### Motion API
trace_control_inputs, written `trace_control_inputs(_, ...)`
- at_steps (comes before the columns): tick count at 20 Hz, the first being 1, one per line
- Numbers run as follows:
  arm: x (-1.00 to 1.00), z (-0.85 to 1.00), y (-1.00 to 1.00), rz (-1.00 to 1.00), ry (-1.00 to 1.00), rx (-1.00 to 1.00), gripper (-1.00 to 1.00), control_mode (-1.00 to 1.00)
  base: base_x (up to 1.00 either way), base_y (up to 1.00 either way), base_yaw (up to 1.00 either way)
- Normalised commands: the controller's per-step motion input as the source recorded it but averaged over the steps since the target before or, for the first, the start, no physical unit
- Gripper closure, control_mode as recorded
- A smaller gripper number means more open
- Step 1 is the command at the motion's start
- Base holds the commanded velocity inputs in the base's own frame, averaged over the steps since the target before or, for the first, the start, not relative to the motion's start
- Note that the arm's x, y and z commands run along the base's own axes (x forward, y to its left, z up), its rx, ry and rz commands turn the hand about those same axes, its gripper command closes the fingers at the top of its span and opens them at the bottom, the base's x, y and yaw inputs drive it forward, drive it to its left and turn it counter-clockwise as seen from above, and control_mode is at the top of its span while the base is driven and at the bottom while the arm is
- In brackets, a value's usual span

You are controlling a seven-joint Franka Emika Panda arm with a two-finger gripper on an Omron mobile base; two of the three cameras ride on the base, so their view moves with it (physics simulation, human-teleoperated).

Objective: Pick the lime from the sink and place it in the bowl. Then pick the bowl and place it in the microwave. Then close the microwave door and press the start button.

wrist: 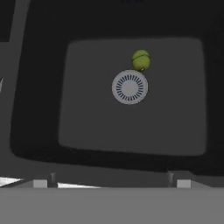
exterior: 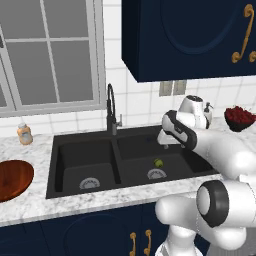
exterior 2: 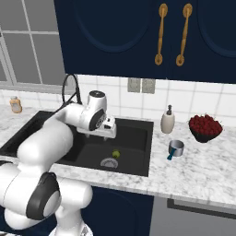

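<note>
- Small round yellow-green lime (wrist: 141, 60) is lying on the floor of the right basin of the black matte double-basin sink (exterior: 65, 150), just beside the round silver drain (wrist: 129, 87), at about 1 o'clock from it in the hand view.
- White two-finger gripper (wrist: 111, 181) is hovering above that basin, apart from the lime, jaws spread wide, gripping nothing; fingertips are barely showing at the hand view's bottom edge.
- In the base views the fingers are visible, pointing down over the right basin.
- Wide reddish-brown glossy wooden bowl (exterior: 12, 178) is sitting on the marble counter (exterior: 100, 200) at 9 o'clock from the sink, cut off by the left frame edge.
</note>
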Motion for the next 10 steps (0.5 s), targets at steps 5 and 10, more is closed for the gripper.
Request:
trace_control_inputs(5,0.22,-0.58,-0.27,0.01,0.0,0.0,-1.0,-1.0,0.0,0.0,0.0)
trace_control_inputs(10,0.47,-0.54,-0.26,0.02,0.03,0.0,-1.0,-1.0,0.0,0.0,0.0)
